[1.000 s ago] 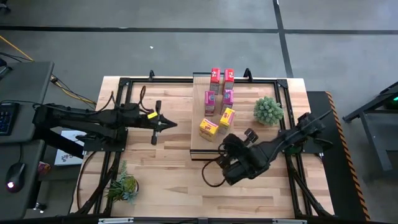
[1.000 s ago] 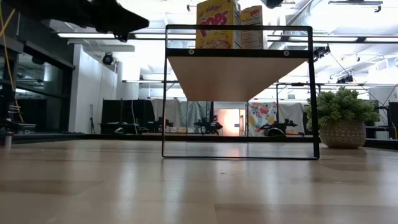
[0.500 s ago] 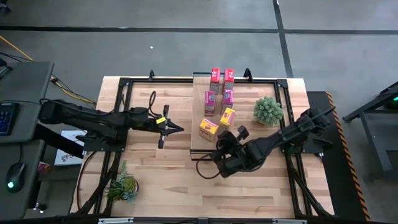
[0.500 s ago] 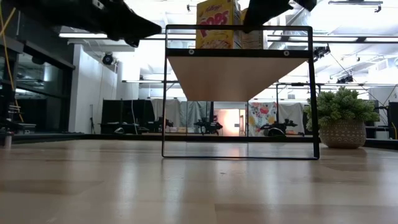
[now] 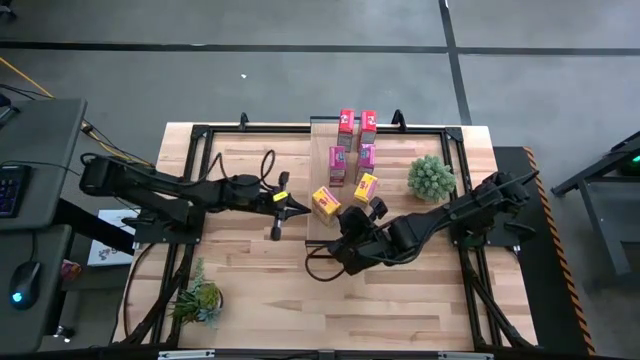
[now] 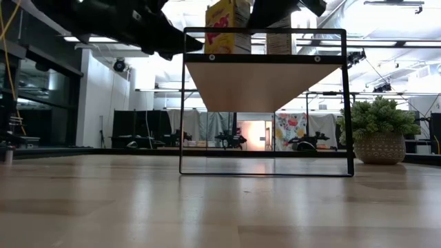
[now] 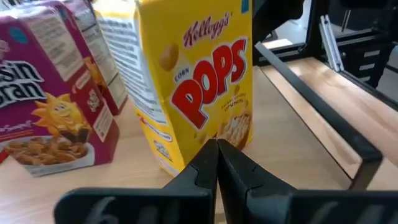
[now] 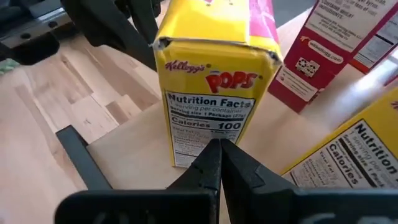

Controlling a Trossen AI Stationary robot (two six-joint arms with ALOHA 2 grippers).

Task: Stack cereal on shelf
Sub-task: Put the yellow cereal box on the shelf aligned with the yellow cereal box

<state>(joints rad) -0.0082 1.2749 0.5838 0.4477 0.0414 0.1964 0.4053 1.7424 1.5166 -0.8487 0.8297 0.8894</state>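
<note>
Moved: front yellow cereal box [image 5: 325,203] now sits nearer the shelf [image 5: 318,232] corner than before, turned.
Look: yellow Corn Pops carton, upright.
Left pincer [image 7: 217,151]: closed, tip at box front.
Right pincer [image 8: 217,149]: closed, tip at nutrition panel.

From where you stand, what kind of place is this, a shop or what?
Probably a robotics lab or workshop, not a shop. Two arms work at a wooden table on a bare grey floor, beside a desk with a keyboard and mouse; more robot rigs stand in the open room behind.

Six cereal boxes [image 5: 326,203], one shelf [image 5: 322,128], two plants [image 5: 431,178].
</note>
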